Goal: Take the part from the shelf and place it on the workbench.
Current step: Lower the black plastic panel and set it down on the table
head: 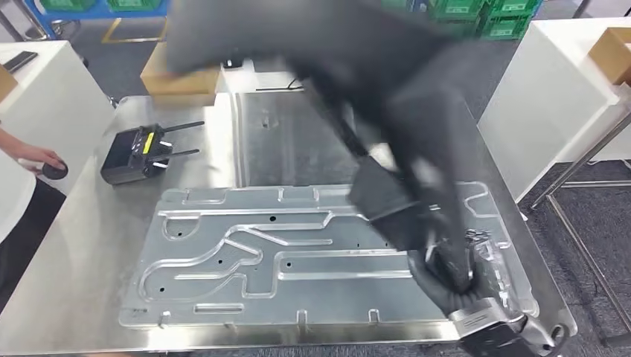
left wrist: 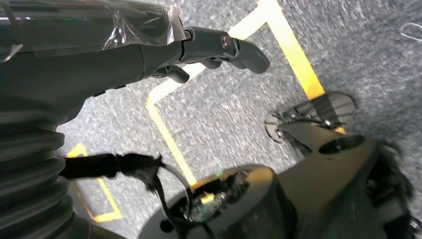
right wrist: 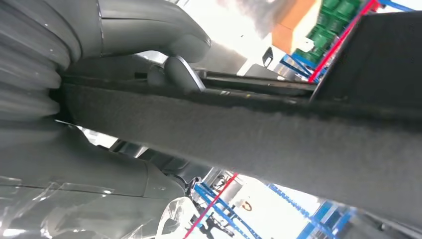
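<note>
Black part (head: 320, 67) gripped | right hand (head: 454, 271) raised over workbench (head: 82, 245)

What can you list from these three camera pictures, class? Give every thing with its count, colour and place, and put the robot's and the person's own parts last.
Black felt-like part: one, black, held up over the workbench, blurred.
Machined plate: one, silver, flat on the workbench's near side.
Workbench: one, shiny metal, centre.
Remote controller: one, black with a yellow label, two antennas, on the workbench's far left.
Crates: several, green, far background.
Cardboard boxes: two, brown, behind the workbench and at far right.
Floor lines: yellow, on grey carpet.
Right hand: one, dark, grips the part.
Left hand: one, dark, hangs over the floor.
Person's hand: one, left edge, on a small black object.
</note>
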You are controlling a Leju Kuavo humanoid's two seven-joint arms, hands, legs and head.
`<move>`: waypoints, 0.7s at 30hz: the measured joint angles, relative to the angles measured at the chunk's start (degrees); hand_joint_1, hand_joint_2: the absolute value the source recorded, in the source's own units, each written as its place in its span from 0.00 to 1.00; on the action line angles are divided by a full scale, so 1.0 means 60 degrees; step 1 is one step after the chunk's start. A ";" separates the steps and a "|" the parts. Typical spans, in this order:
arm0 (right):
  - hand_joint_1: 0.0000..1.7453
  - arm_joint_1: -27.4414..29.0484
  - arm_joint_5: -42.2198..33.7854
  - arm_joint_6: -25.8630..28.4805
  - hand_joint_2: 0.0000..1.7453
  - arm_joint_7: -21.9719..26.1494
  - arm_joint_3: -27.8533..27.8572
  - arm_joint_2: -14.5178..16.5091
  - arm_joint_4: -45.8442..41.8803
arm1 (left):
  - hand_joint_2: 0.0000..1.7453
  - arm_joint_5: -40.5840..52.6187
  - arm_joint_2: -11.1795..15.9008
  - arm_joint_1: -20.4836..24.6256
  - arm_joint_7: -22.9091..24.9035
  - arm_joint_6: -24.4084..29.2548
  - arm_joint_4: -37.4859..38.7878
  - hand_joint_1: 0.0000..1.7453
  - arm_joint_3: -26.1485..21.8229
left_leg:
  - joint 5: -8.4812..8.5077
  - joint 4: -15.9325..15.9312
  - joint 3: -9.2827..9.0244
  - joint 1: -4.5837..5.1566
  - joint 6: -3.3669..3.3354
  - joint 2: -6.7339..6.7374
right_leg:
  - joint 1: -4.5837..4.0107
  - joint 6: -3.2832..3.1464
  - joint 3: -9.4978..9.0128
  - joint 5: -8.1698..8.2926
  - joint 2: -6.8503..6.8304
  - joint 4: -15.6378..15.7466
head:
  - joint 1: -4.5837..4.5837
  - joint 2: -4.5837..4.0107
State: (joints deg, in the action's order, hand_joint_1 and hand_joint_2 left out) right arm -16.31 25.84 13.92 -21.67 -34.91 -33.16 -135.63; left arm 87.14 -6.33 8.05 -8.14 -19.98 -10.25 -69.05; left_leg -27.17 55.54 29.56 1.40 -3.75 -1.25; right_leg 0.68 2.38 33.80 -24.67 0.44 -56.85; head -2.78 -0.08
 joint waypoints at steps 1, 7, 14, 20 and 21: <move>1.00 -0.0136 0.0119 -0.0145 1.00 -0.0005 -0.0128 0.0072 0.0085 | 1.00 0.0000 0.0000 -0.0001 -0.0038 0.0000 0.0000 0.00 0.0007 | -0.0037 0.0008 -0.0006 -0.0004 0.0037 0.0005 | 0.0016 -0.0047 -0.0009 -0.0008 -0.0002 0.0024 | 0.0001 -0.0001; 1.00 -0.0886 0.0643 -0.0607 1.00 -0.0036 -0.0898 0.0508 0.0753 | 1.00 0.0001 -0.0003 0.0038 -0.0235 -0.0381 0.0000 0.00 0.0058 | -0.1009 0.2785 0.1532 -0.0120 0.0349 0.0052 | 0.0068 -0.0259 -0.0199 -0.0159 -0.0038 0.0079 | -0.0036 -0.0001; 1.00 -0.1369 0.1152 -0.0941 1.00 -0.0165 -0.1451 0.0815 0.1259 | 1.00 0.0000 0.0014 0.0001 -0.0209 -0.0816 0.0000 0.00 0.0138 | 0.0603 0.0115 0.0684 -0.0022 0.0119 0.0052 | 0.0035 -0.0128 -0.0477 -0.0405 -0.0005 0.0110 | -0.0037 -0.0001; 1.00 -0.2304 0.3372 -0.1712 1.00 -0.0474 -0.2210 0.1096 0.1987 | 1.00 0.0002 -0.0034 -0.0015 -0.0048 -0.0708 0.0000 0.00 0.0259 | 0.0603 -0.0159 0.0441 -0.0137 -0.0083 0.0072 | 0.0027 0.0109 0.0144 -0.1084 -0.0029 -0.1229 | 0.0019 -0.0001; 1.00 -0.2478 0.3895 -0.1850 1.00 -0.0510 -0.2367 0.1167 0.2142 | 1.00 0.0002 -0.0044 -0.0011 -0.0025 -0.0658 0.0000 0.00 0.0276 | 0.0582 -0.0158 0.0416 -0.0138 -0.0111 0.0077 | 0.0036 0.0135 0.0509 -0.1319 -0.0029 -0.1900 | 0.0022 -0.0001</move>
State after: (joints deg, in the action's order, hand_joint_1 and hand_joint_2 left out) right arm -31.18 49.21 2.82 -24.73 -49.11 -26.16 -122.78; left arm 87.15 -6.59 7.99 -8.29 -23.93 -10.25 -67.40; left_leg -23.68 54.59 32.05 0.57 -4.42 -0.80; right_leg 0.89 3.19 36.85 -32.59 0.27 -68.25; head -2.65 -0.09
